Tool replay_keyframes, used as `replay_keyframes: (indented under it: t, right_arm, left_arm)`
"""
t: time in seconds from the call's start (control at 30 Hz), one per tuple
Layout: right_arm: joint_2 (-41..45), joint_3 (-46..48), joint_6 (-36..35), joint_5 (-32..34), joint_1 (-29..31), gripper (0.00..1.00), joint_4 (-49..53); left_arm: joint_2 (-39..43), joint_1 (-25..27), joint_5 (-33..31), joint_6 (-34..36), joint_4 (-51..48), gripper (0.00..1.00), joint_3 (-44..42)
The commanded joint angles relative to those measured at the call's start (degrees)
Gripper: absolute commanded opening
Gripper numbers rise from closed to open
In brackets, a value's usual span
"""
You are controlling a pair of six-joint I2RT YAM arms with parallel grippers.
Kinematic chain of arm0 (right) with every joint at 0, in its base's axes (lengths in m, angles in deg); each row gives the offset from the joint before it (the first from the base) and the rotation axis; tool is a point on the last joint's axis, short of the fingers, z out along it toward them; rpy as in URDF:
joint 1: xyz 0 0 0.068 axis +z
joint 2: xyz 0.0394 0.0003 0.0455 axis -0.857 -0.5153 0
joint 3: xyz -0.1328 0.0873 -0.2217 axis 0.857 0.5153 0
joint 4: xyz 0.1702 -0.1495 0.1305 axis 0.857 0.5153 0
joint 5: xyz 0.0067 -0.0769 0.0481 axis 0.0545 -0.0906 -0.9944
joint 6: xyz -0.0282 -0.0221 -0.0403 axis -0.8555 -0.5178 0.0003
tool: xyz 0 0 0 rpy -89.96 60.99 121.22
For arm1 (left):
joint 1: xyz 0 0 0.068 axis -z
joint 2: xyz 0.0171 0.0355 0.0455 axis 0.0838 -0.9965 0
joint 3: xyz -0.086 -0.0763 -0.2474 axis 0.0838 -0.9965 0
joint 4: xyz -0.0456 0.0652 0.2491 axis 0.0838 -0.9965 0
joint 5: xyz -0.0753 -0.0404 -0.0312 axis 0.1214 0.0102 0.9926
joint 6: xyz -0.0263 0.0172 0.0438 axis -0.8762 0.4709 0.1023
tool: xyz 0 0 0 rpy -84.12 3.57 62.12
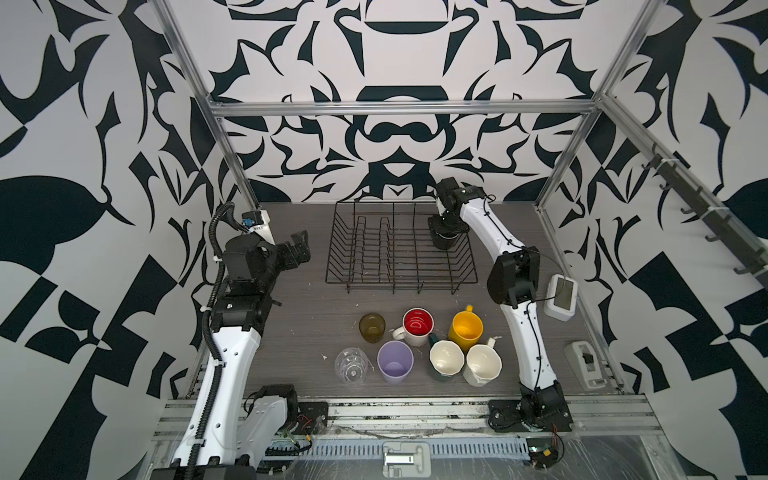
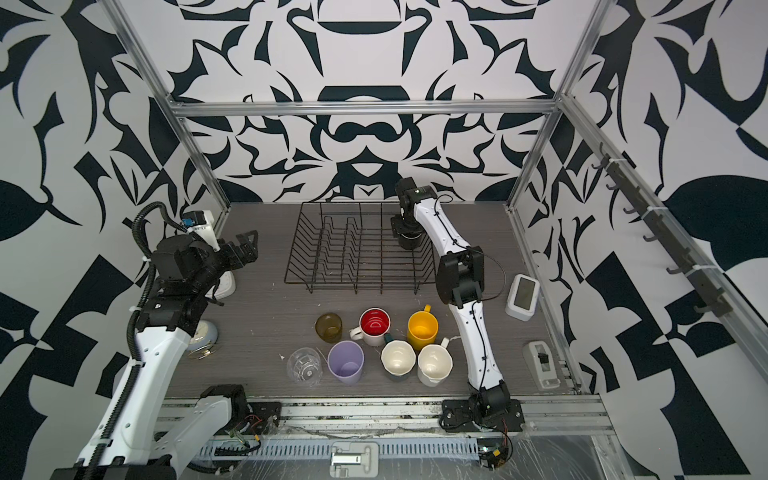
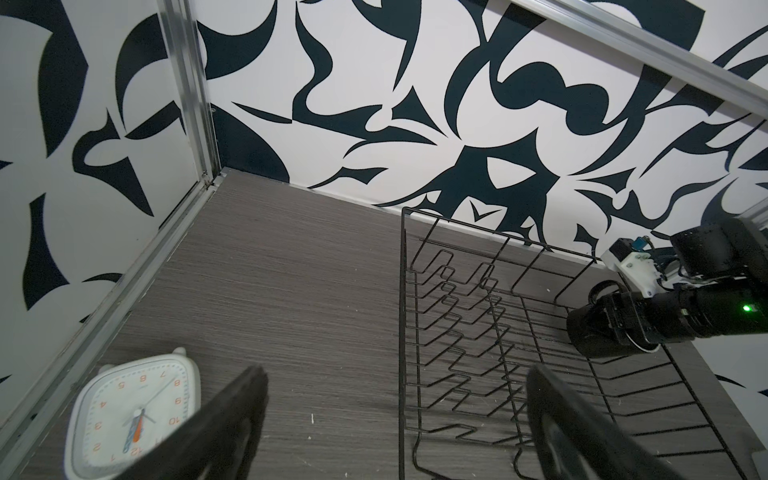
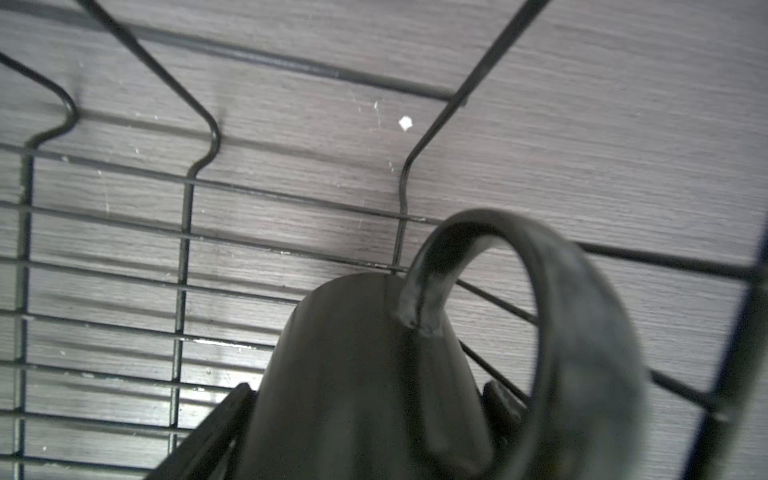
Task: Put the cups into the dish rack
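The black wire dish rack (image 1: 401, 283) stands at the back middle of the table in both top views. My right gripper (image 1: 443, 231) is over the rack's far right part, shut on the black mug (image 1: 444, 241). In the right wrist view its fingers flank the black mug (image 4: 361, 374), whose handle arches over the rack wires (image 4: 187, 232). My left gripper (image 1: 300, 245) hangs open and empty left of the rack. Near the front stand the amber glass (image 1: 372, 327), red-inside mug (image 1: 417, 326), yellow mug (image 1: 466, 330), clear glass (image 1: 352, 365), lilac tumbler (image 1: 395, 361), teal mug (image 1: 446, 359) and white mug (image 1: 482, 365).
A white square clock (image 3: 133, 411) lies under my left gripper (image 3: 397, 374). A small round clock (image 2: 203, 336) sits by the left arm. A white timer (image 1: 561, 297) and a tape dispenser (image 1: 586, 363) stand along the right edge, and metal frame posts border the table.
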Motion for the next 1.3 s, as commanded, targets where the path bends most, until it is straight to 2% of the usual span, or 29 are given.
replay_keyframes:
  t: [0.0,0.43,0.5,0.6,0.77,0.9,1.07,1.27]
  right_arm:
    - [1.0,-3.6,0.6,1.0,-0.3,0.0,-1.6]
    - [-2.7,-5.8,0.4,-1.4,-0.4,0.0,-0.9]
    - [-2.7,-5.8,0.3,-2.0,-0.4,0.12,-0.8]
    - [-2.8,-5.9,0.1,-2.5,-0.4,0.4,-0.8]
    - [-2.5,-6.5,-0.4,-3.0,-0.4,0.66,-0.6]
    - [-2.1,-7.0,-0.5,-3.2,-0.4,0.83,-0.6]
    - [-1.6,-7.5,-0.7,-3.2,-0.4,0.9,-0.5]
    - [-1.1,-7.7,-0.7,-3.2,-0.4,0.91,-0.5]
  left_arm:
    - [0.3,-0.2,0.3,0.6,-0.4,0.99,-0.4]
    - [-0.2,-0.2,1.0,0.4,-0.4,0.99,-0.3]
    - [-0.2,-0.2,1.1,0.4,-0.4,0.99,-0.4]
    - [-0.3,-0.2,1.2,0.4,-0.4,0.99,-0.4]
    - [-0.5,-0.2,1.4,0.3,-0.4,0.99,-0.4]
    - [-0.6,-0.1,1.6,0.2,-0.5,0.99,-0.3]
    - [-0.6,-0.2,1.7,0.2,-0.5,0.99,-0.3]
    - [-0.7,-0.1,1.6,0.1,-0.6,0.99,-0.3]
